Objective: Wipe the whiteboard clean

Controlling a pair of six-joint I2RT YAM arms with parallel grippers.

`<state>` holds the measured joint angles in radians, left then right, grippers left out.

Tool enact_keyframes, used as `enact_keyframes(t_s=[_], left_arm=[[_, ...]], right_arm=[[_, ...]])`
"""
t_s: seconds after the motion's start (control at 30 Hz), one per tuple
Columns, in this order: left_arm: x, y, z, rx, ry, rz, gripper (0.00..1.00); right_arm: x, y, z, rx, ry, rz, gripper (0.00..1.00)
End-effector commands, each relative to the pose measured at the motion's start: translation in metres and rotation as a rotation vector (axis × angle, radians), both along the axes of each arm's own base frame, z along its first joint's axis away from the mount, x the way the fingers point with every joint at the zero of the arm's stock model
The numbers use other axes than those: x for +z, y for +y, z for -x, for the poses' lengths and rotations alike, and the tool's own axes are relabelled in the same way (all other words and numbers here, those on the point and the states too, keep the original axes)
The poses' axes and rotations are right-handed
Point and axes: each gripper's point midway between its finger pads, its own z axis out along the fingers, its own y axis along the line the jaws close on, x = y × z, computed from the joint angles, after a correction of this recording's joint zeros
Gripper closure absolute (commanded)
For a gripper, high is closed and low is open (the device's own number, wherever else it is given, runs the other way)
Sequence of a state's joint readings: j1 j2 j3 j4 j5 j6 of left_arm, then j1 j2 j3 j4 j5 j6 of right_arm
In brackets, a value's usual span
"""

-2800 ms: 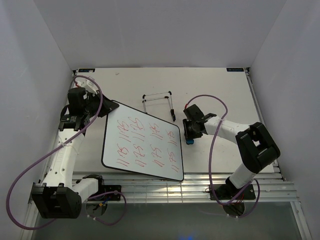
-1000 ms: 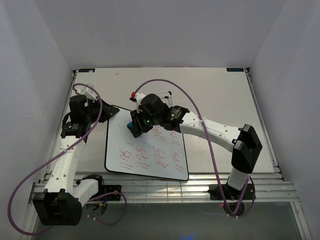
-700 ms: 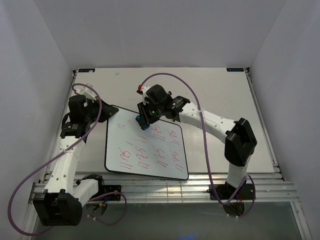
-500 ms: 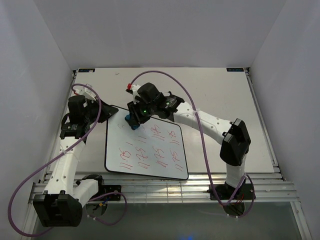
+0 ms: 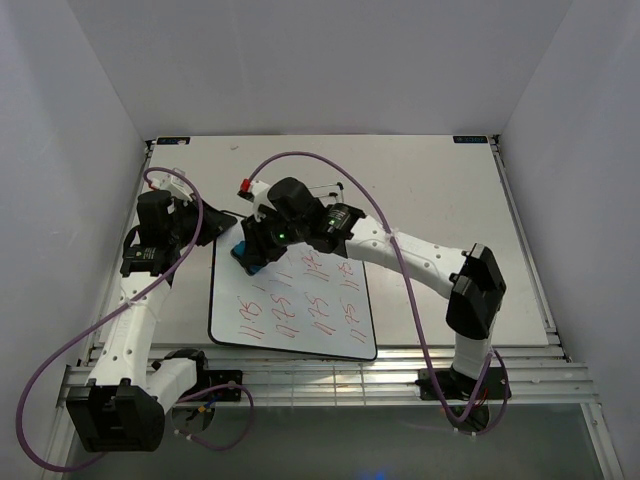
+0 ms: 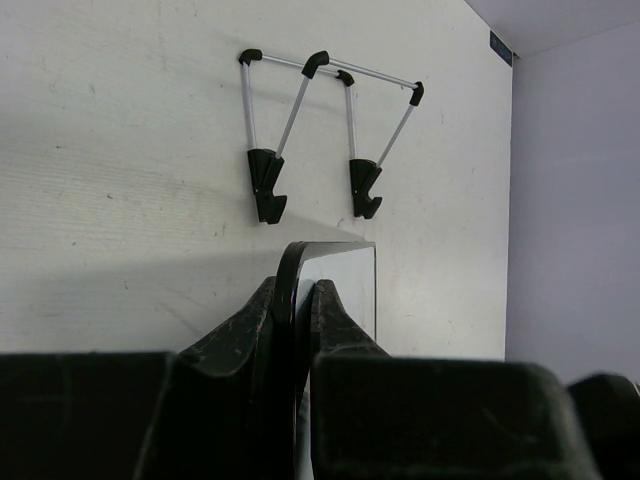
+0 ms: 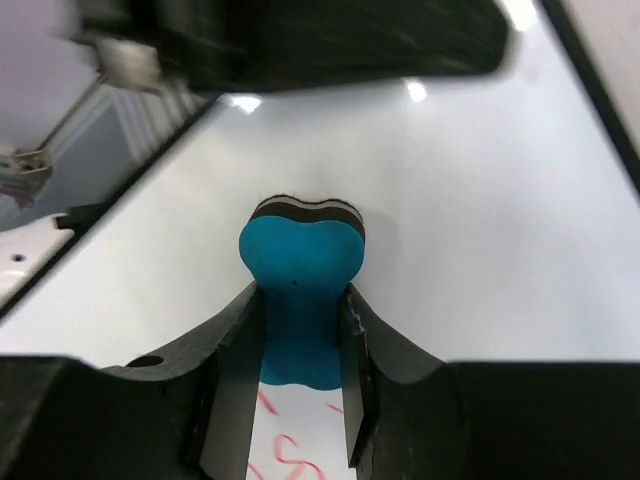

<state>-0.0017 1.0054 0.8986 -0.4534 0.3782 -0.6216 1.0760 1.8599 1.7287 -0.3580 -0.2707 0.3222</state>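
Observation:
The whiteboard [image 5: 300, 320] is held tilted, its far edge raised off the table, with red handwritten marks over its lower and right parts; its top-left area is wiped white. My left gripper [image 5: 207, 222] is shut on the board's far-left corner, and in the left wrist view the black rim [image 6: 292, 262] sits between its jaws. My right gripper [image 5: 250, 250] is shut on the blue bone-shaped eraser [image 7: 300, 290] and presses it onto the board's upper left area [image 7: 480, 230]. Red marks [image 7: 290, 455] show in front of the eraser and to its right.
The thin black wire stand [image 6: 320, 140] lies on the table beyond the board's top edge, also partly visible behind my right arm [image 5: 335, 190]. White walls enclose the table on the left, back and right. A metal rail [image 5: 320, 385] runs along the near edge.
My right arm picked the eraser up from the table right of the board, carried it onto the board and swept it leftward across the top rows, wiping marks away. The left gripper stays on the corner.

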Motion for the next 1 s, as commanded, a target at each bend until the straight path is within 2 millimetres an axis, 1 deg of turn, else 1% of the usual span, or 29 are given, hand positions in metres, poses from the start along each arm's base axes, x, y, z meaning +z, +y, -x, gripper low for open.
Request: enact_keyframes(t_s=[0.0, 0.03, 0.07, 0.1, 0.13, 0.17, 0.2, 0.27, 0.3, 0.37, 0.43, 0.47, 0.5, 0.53, 0.57, 0.6, 0.67, 0.7, 0.73, 0.77, 0.8, 0.87, 0.9, 0.97], left_arm=[[-0.008, 0.021, -0.001, -0.024, -0.047, -0.238, 1.00], [-0.008, 0.021, -0.001, -0.025, -0.045, -0.236, 1.00], [-0.008, 0.021, -0.001, -0.025, -0.045, -0.237, 1.00], [-0.008, 0.021, -0.001, -0.025, -0.045, -0.237, 1.00], [-0.008, 0.021, -0.001, -0.025, -0.045, -0.237, 1.00], [-0.008, 0.021, -0.001, -0.025, -0.045, -0.236, 1.00], [-0.009, 0.021, 0.000, -0.023, -0.045, -0.236, 1.00], [-0.008, 0.021, 0.000, -0.024, -0.046, -0.234, 1.00], [-0.009, 0.021, 0.000, -0.022, -0.044, -0.234, 1.00], [-0.009, 0.021, 0.000, -0.020, -0.044, -0.233, 1.00], [-0.010, 0.021, 0.001, -0.018, -0.041, -0.233, 1.00], [-0.011, 0.021, 0.001, -0.018, -0.034, -0.232, 1.00], [-0.012, 0.021, 0.001, -0.019, -0.033, -0.231, 1.00], [-0.012, 0.021, 0.000, -0.021, -0.033, -0.230, 1.00], [-0.011, 0.021, 0.001, -0.018, -0.034, -0.230, 1.00], [-0.012, 0.021, 0.000, -0.018, -0.033, -0.232, 1.00], [-0.011, 0.022, 0.000, -0.014, -0.034, -0.234, 1.00], [-0.012, 0.022, 0.000, -0.015, -0.031, -0.236, 1.00], [-0.012, 0.022, 0.000, -0.015, -0.031, -0.236, 1.00], [-0.012, 0.022, -0.001, -0.015, -0.031, -0.236, 1.00], [-0.012, 0.022, -0.001, -0.013, -0.029, -0.235, 1.00], [-0.012, 0.022, -0.001, -0.010, -0.028, -0.233, 1.00], [-0.013, 0.022, -0.001, -0.011, -0.026, -0.233, 1.00], [-0.013, 0.022, -0.001, -0.009, -0.026, -0.233, 1.00]], right_arm=[[-0.064, -0.044, -0.039, -0.152, 0.044, 0.177, 0.81], [-0.071, -0.053, -0.045, -0.180, 0.045, 0.195, 0.81], [-0.086, -0.065, -0.049, -0.206, 0.057, 0.233, 0.81], [-0.090, -0.078, -0.061, -0.245, 0.056, 0.247, 0.81], [-0.096, -0.086, -0.065, -0.259, 0.064, 0.260, 0.81], [-0.110, -0.097, -0.064, -0.265, 0.088, 0.289, 0.81], [-0.115, -0.107, -0.070, -0.284, 0.097, 0.300, 0.81], [-0.125, -0.120, -0.072, -0.304, 0.102, 0.320, 0.82], [-0.137, -0.132, -0.071, -0.314, 0.124, 0.346, 0.82], [-0.143, -0.140, -0.070, -0.313, 0.127, 0.357, 0.84], [-0.140, -0.139, -0.066, -0.301, 0.132, 0.346, 0.85], [-0.136, -0.136, -0.064, -0.284, 0.141, 0.323, 0.86], [-0.123, -0.124, -0.058, -0.241, 0.150, 0.259, 0.86], [-0.115, -0.117, -0.053, -0.221, 0.157, 0.225, 0.86], [-0.100, -0.109, -0.048, -0.204, 0.158, 0.176, 0.86], [-0.086, -0.094, -0.036, -0.152, 0.154, 0.115, 0.86], [-0.061, -0.078, -0.021, -0.108, 0.155, 0.035, 0.86], [-0.047, -0.063, -0.004, -0.055, 0.144, -0.010, 0.86], [-0.035, -0.054, 0.003, -0.034, 0.135, -0.041, 0.86], [-0.026, -0.046, 0.013, -0.009, 0.130, -0.062, 0.86], [-0.019, -0.037, 0.031, 0.026, 0.129, -0.073, 0.86], [0.000, -0.023, 0.047, 0.063, 0.113, -0.114, 0.85], [0.005, -0.017, 0.061, 0.085, 0.118, -0.125, 0.85], [0.017, -0.010, 0.070, 0.106, 0.108, -0.160, 0.85]])
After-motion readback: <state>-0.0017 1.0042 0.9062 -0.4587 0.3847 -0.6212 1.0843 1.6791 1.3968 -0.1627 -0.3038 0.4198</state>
